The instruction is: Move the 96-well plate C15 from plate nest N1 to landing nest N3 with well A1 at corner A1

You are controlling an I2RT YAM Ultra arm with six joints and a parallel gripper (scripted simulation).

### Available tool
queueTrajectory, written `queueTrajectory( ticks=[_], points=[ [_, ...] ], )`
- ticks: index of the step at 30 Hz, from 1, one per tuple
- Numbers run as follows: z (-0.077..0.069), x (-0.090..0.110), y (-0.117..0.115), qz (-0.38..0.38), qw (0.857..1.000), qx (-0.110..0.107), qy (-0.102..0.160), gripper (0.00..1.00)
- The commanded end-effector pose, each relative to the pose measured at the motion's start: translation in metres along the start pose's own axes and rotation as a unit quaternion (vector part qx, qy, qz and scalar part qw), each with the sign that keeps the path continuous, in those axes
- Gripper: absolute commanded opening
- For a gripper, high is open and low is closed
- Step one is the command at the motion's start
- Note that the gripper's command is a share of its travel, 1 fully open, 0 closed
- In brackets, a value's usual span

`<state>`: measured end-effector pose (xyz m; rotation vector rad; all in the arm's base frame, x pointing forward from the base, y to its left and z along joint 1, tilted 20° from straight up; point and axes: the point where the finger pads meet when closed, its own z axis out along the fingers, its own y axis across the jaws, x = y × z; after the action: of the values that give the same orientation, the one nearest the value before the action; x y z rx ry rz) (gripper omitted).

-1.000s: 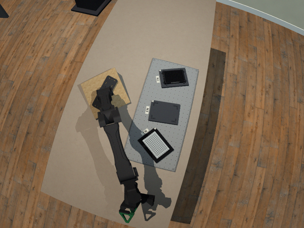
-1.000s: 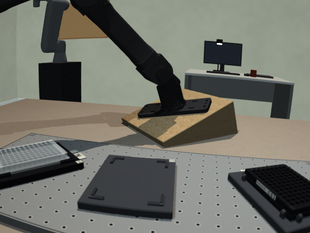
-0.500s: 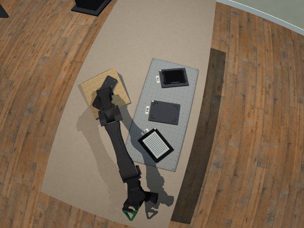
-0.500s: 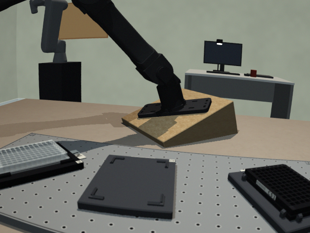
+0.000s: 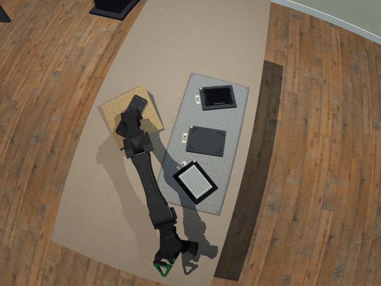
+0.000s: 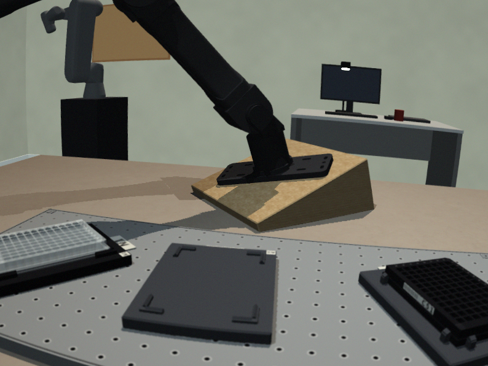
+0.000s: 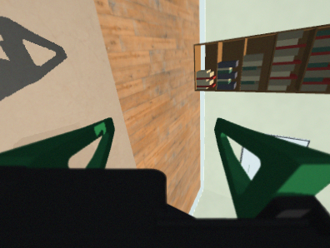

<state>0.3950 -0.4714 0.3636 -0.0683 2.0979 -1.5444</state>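
Note:
The clear 96-well plate C15 sits in the black nest N1 at the near end of the grey deck, turned at an angle; it also shows at the left in the exterior view. The empty dark landing nest N3 lies mid-deck, with corner locators. The black plate C51 sits on nest N2 at the far end. My gripper with green fingers is open and empty, far from the plates at the table's near edge. The wrist view shows only table edge, floor and wall between the fingers.
The arm's base plate is bolted on a tilted wooden wedge left of the deck. The perforated grey deck carries all three nests. A bookshelf shows on the wall beyond the table edge.

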Motion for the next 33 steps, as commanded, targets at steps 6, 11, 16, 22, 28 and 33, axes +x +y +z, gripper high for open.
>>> queueTrajectory(
  ticks=[6,11,16,22,28,33],
  points=[
    [-0.024,-0.013,-0.047,0.025,0.998,0.047,-0.022,1.00],
    [-0.024,-0.013,-0.047,0.025,0.998,0.047,-0.022,1.00],
    [-0.024,-0.013,-0.047,0.025,0.998,0.047,-0.022,1.00],
    [-0.027,-0.019,-0.034,0.029,0.999,0.019,-0.026,1.00],
    [-0.030,-0.020,0.004,0.041,0.999,-0.023,-0.015,1.00],
    [-0.032,-0.020,-0.024,0.054,0.998,0.009,-0.023,1.00]
  ],
)
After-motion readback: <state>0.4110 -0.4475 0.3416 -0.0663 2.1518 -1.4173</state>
